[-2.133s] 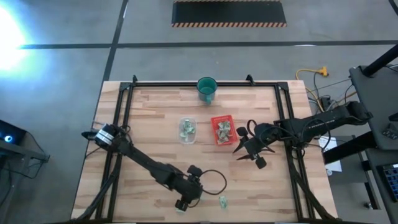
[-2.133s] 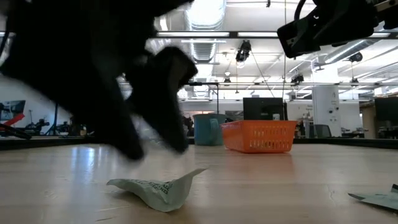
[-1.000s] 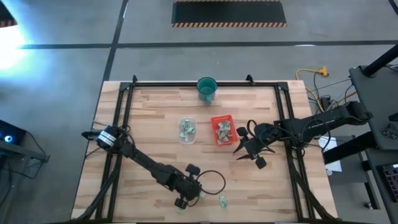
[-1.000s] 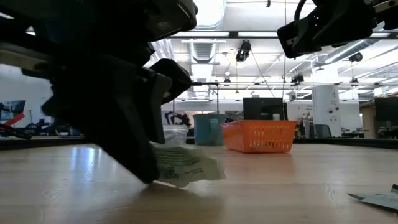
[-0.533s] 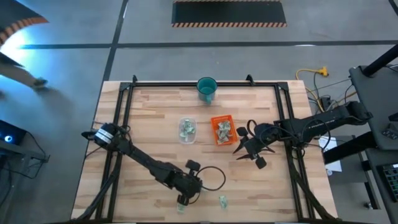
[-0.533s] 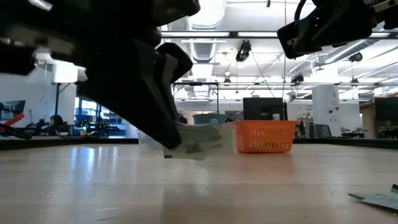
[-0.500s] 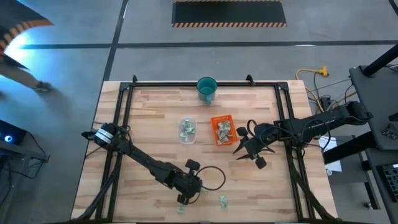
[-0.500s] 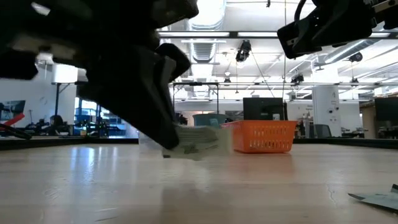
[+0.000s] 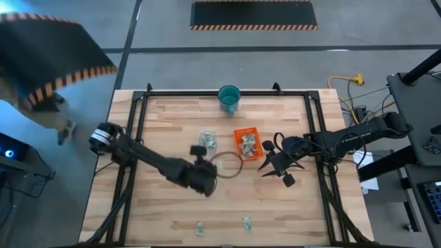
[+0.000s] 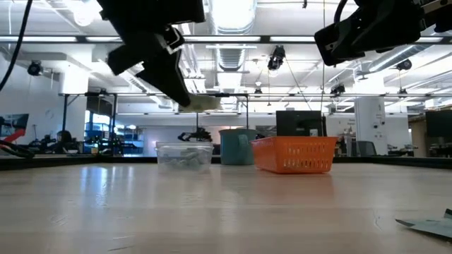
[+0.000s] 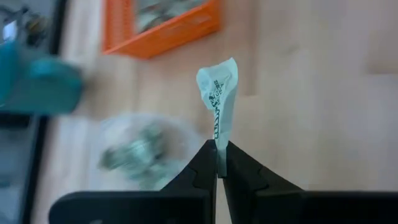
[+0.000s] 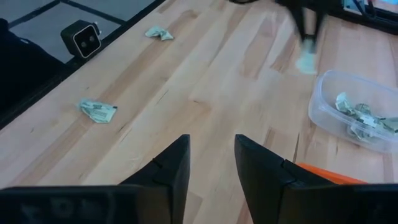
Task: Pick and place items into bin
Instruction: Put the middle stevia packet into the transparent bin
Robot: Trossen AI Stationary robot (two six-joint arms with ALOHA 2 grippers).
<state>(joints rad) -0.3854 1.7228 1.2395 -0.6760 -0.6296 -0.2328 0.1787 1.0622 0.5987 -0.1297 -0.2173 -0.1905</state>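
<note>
Pale green-and-white item (image 11: 217,93), pinched in the left claw (image 9: 198,151), had risen from the surface's near edge to beside the clear bin (image 9: 207,141) overhead; low view showed it aloft; right claw (image 9: 275,163) idled part-open.

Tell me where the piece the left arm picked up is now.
Pinched in the left gripper, the piece is off the table, beside the clear container.

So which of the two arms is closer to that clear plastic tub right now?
The left. The left gripper hangs just beside the clear tub, pinching a pale piece. The right gripper waits beyond the orange tray.
</note>
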